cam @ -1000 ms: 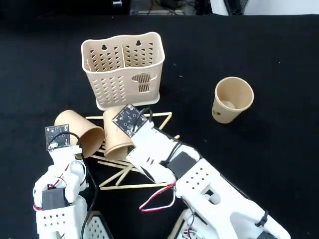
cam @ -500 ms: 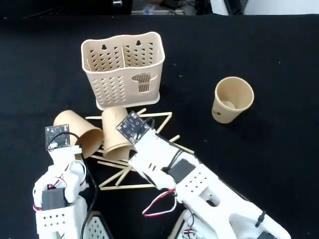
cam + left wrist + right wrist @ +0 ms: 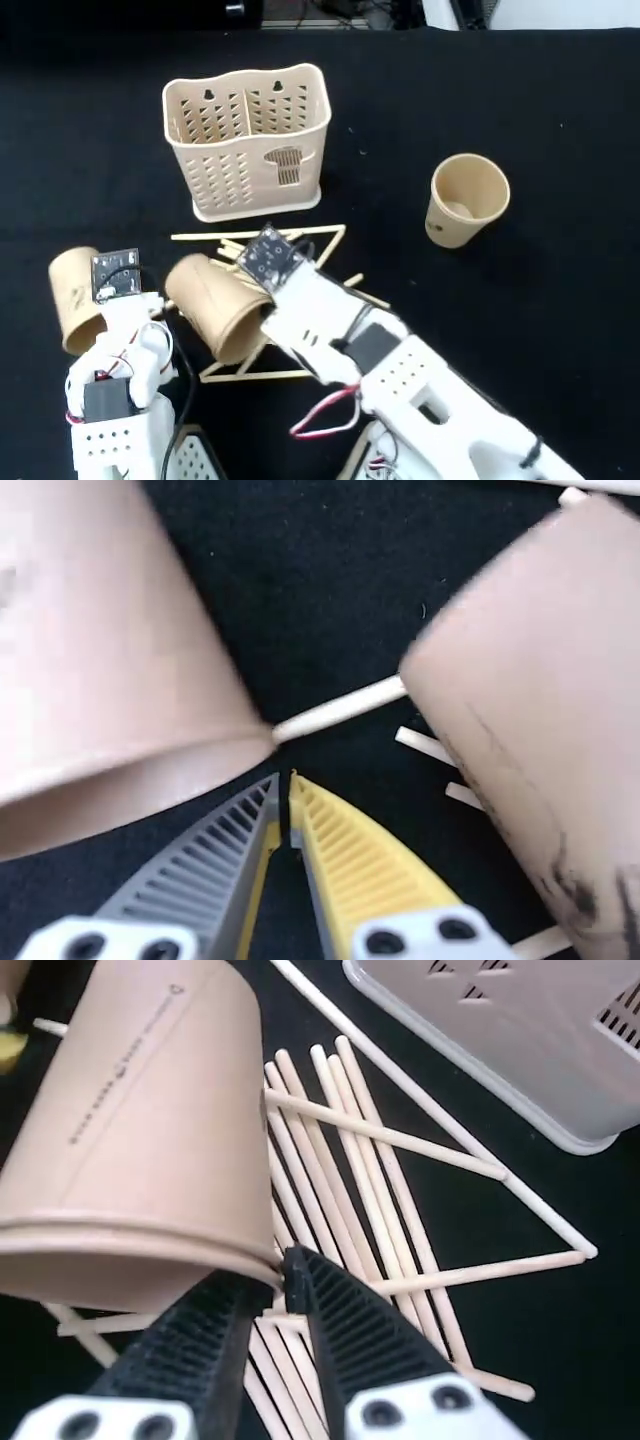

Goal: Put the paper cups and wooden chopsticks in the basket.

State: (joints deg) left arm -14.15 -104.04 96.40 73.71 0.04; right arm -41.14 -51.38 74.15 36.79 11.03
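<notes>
Middle paper cup (image 3: 213, 305), which a second ago lay close below the basket (image 3: 240, 172), has swung away from it and now lies tilted on its side over the wooden chopsticks (image 3: 250, 377). Its narrow base points up-left and its rim sits at the right hand (image 3: 282, 1260), whose two fingers are pressed onto that rim in a pinch. The left cup (image 3: 72, 300), which was touching it, has rolled or been pushed well apart toward the left edge of the bench (image 3: 580, 120). The left hand (image 3: 282, 780) sits between the two cups, fingers pressed together and holding nothing. An upright cup (image 3: 465, 200) stands untouched at the right. By the look of it, one cup is now gripped, yet both fallen cups are farther from the basket and nothing appears to be inside it. From above, the right arm's wrist covers its fingertips, so whether the cup is lifted or dragging cannot be told. The left arm hides part of the left cup, several chopsticks run under the middle cup and right arm, and the basket's floor is mostly out of sight.
</notes>
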